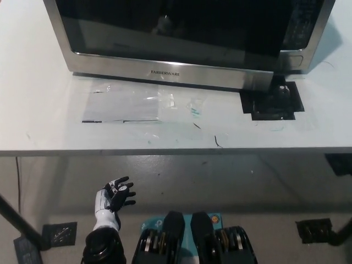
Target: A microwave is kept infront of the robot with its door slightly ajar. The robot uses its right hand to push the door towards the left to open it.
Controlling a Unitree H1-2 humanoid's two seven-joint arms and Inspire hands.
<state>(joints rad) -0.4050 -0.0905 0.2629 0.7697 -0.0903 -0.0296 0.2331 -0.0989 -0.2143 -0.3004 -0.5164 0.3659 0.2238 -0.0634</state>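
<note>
A steel microwave [181, 38] with a dark glass door [165, 27] stands at the back of the white table [49, 121]. The door's right edge [264, 80] juts forward a little from the body, slightly ajar. My white left hand [114, 198] hangs below the table's front edge at the lower left, fingers spread, holding nothing. My black right hand is out of the picture.
Black tape patches [271, 100] lie on the table under the microwave's right front corner. Clear tape strips [143, 107] and thin black marks [217, 144] lie in front of the door. Below the table edge is grey floor with dark floor markers [313, 231].
</note>
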